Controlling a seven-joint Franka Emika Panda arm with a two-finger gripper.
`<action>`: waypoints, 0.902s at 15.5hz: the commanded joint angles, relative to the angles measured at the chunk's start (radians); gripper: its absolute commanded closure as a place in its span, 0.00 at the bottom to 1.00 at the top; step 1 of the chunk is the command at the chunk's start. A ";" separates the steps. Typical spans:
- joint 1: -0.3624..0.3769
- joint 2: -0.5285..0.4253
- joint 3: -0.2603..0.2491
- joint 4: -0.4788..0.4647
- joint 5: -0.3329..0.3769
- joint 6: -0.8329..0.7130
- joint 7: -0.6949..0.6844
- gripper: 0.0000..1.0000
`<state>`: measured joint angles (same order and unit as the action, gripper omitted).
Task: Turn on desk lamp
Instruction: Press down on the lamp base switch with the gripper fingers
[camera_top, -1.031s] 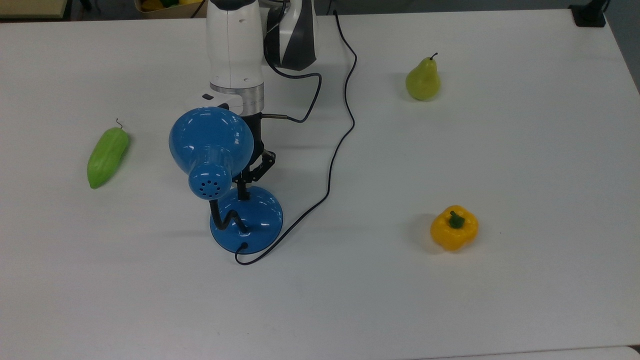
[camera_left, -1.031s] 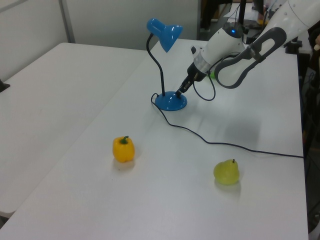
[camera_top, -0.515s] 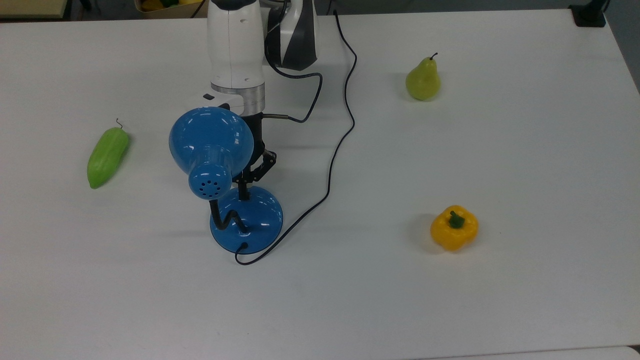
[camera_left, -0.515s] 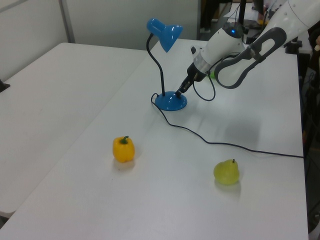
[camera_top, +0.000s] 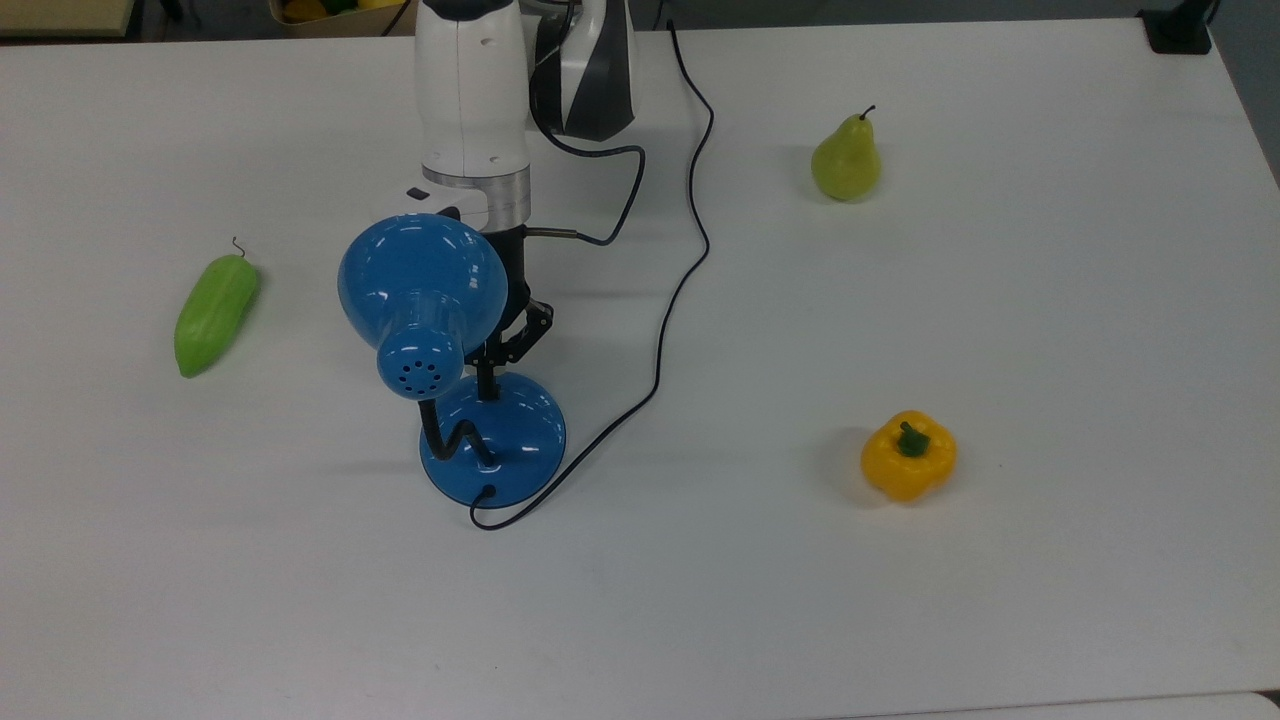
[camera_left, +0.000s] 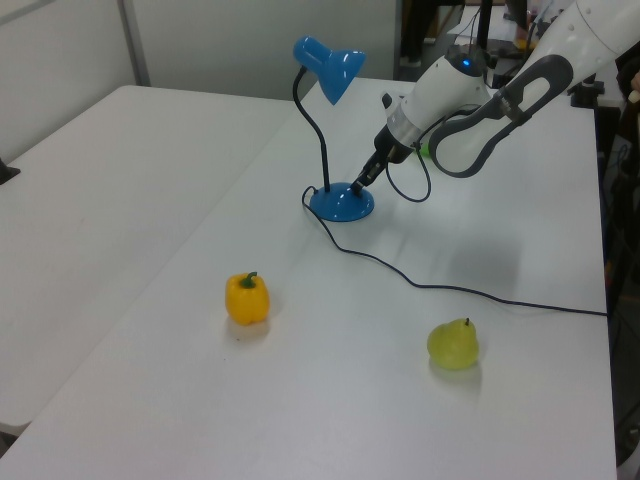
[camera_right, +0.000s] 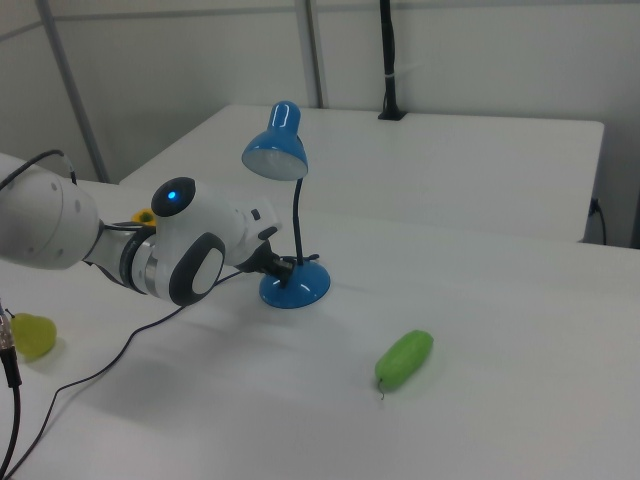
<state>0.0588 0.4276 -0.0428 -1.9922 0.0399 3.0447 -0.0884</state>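
Nothing has moved: gripper (camera_top: 487, 378), fingers seemingly together, rests on desk lamp (camera_top: 493, 436) base; press the switch beneath straight down.

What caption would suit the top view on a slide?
Gripper at the blue desk lamp base, between a green vegetable, pear and yellow pepper.

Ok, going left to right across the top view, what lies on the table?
Green pepper → blue desk lamp, with the gripper at its base → green pear → yellow bell pepper.
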 joint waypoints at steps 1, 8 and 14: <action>0.010 -0.003 -0.002 -0.013 0.006 0.016 0.021 1.00; 0.012 0.005 -0.002 -0.013 0.006 0.017 0.021 1.00; 0.012 0.017 -0.002 -0.013 0.006 0.017 0.021 1.00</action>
<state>0.0591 0.4276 -0.0427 -1.9933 0.0399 3.0448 -0.0883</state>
